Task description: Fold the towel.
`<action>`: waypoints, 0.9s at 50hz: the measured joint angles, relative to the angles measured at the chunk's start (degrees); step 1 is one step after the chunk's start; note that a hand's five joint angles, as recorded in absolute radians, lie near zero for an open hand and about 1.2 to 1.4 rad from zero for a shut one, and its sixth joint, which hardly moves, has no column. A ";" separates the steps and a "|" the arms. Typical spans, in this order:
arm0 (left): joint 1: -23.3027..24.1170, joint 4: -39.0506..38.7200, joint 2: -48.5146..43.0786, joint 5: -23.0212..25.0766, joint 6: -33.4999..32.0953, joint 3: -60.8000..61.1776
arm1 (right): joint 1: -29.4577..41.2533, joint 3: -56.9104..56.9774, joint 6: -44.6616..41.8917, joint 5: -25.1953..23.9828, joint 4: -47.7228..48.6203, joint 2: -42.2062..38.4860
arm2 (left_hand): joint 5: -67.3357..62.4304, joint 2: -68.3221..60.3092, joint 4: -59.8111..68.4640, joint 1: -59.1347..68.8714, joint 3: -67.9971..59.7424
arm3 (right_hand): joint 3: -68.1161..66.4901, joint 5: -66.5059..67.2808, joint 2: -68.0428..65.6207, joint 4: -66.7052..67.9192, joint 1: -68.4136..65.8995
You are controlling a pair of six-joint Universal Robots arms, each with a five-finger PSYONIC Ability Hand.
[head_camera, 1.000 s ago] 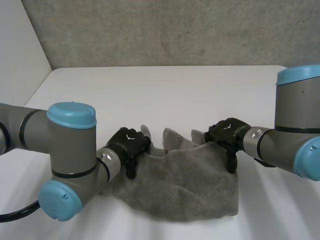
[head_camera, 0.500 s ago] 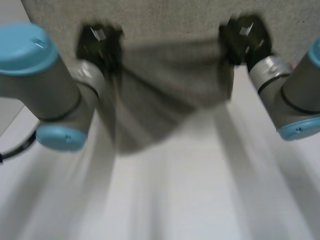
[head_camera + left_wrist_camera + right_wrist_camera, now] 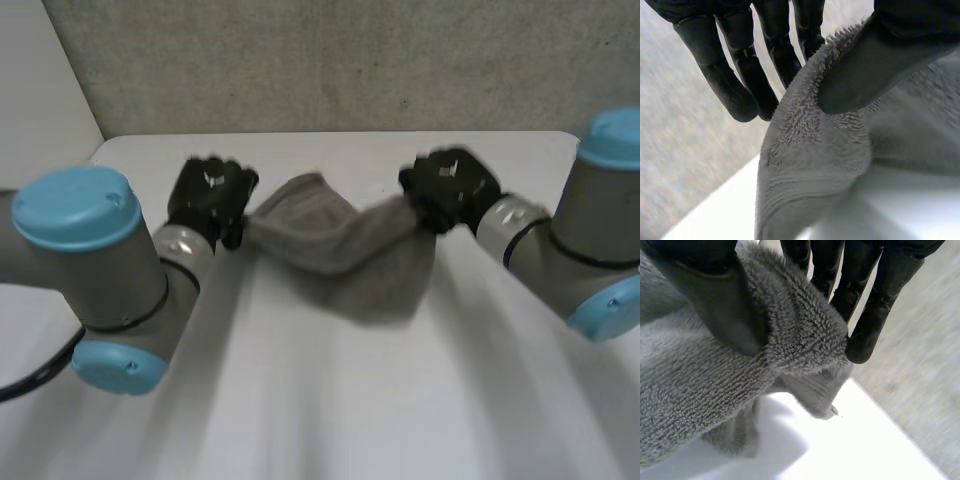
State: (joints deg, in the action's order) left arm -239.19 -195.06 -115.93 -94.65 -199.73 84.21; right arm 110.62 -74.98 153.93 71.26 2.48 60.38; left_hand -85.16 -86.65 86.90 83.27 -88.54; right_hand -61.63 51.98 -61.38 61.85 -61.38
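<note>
Head view: my left hand [image 3: 208,197] and right hand [image 3: 450,185] suspend the grey, bunched towel [image 3: 340,245] between them over the counter [image 3: 320,400]; wrist views add each thumb pinching a looped-pile towel edge against my fingers [image 3: 735,85].

White table [image 3: 330,400], speckled grey wall [image 3: 350,60] behind its far edge — pale side panel [image 3: 40,100] at left

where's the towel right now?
In the head view the towel hangs over the far part of the white table, pinched at its left end by the left hand and at its right end by the right hand, its middle sagging.
</note>
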 measured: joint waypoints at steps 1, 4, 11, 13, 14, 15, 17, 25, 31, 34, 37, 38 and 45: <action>-0.03 0.22 -0.24 0.00 -0.01 0.71 | 0.01 -0.36 -0.78 0.08 -0.77 -0.77 | 0.00 0.00 0.00 0.00 0.00 | 0.95 -0.77 0.49 -0.81 0.78; -0.15 0.69 -0.55 0.00 -0.02 2.50 | 0.06 -1.27 -3.05 0.27 -3.08 -3.00 | 0.00 0.00 0.00 0.00 0.00 | 7.46 -8.17 6.95 -7.53 7.95; -0.28 1.02 0.00 -0.04 -0.01 5.07 | -0.03 -2.81 -5.87 0.48 -6.18 -5.31 | 0.00 0.00 0.00 0.00 0.00 | 15.09 -16.10 14.35 -15.27 15.88; -0.23 1.03 0.27 -0.07 -0.02 5.23 | -0.09 -3.06 -5.93 0.52 -6.49 -4.87 | 0.00 0.00 0.00 0.00 0.00 | 15.62 -16.48 14.58 -15.69 16.42; -0.22 1.04 0.34 -0.07 -0.03 5.25 | -0.10 -3.15 -5.90 0.52 -6.53 -4.66 | 0.00 0.00 0.00 0.00 0.00 | 16.04 -16.92 14.98 -15.98 16.85; -0.19 1.07 0.52 -0.10 -0.03 5.29 | -0.13 -3.32 -5.83 0.52 -6.55 -4.11 | 0.00 0.00 0.00 -0.05 0.00 | 17.17 -18.37 16.30 -17.27 18.00; -0.17 1.18 0.90 -0.12 -0.03 5.37 | -0.18 -3.71 -5.67 0.52 -6.58 -3.14 | 0.00 0.00 0.00 -0.03 0.00 | 18.43 -19.80 17.47 -18.59 19.06; -0.13 1.85 2.83 -0.12 0.05 6.74 | -0.67 -5.14 -5.16 0.51 -6.45 0.35 | 0.00 0.00 0.00 -0.03 0.00 | 19.12 -20.85 17.78 -19.20 19.89; -0.15 1.99 4.25 -0.02 0.10 8.99 | -1.00 -6.26 -4.89 0.52 -6.63 3.30 | 0.00 0.00 0.00 -0.03 0.00 | 19.12 -20.86 17.78 -19.20 20.00; -0.15 1.99 4.81 0.00 0.14 9.73 | -1.01 -6.60 -4.60 0.47 -6.77 4.19 | 0.00 0.00 0.00 -0.03 0.00 | 19.13 -20.86 17.78 -19.20 20.00; -0.15 1.97 5.42 0.00 0.19 10.41 | -0.98 -7.13 -3.86 0.33 -6.92 5.07 | 0.00 0.00 0.00 -0.04 0.00 | 19.12 -20.78 17.78 -19.19 20.00; -0.15 1.97 5.51 0.00 0.19 10.49 | -0.98 -7.25 -3.66 0.29 -6.95 5.19 | 0.00 0.00 0.00 -0.04 0.00 | 19.12 -20.74 17.78 -19.19 19.97; -0.17 1.96 6.02 0.00 0.22 10.86 | -0.94 -8.96 -1.89 -0.08 -7.05 6.31 | 0.00 0.00 0.00 -0.04 0.00 | 17.87 -18.35 17.39 -18.07 17.95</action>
State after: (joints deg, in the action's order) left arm -239.36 -193.09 -109.92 -94.65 -199.51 95.07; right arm 109.68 -83.94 152.04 71.18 -4.57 66.69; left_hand -85.16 -86.65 86.90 83.23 -88.54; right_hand -43.76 33.63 -43.99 43.78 -43.43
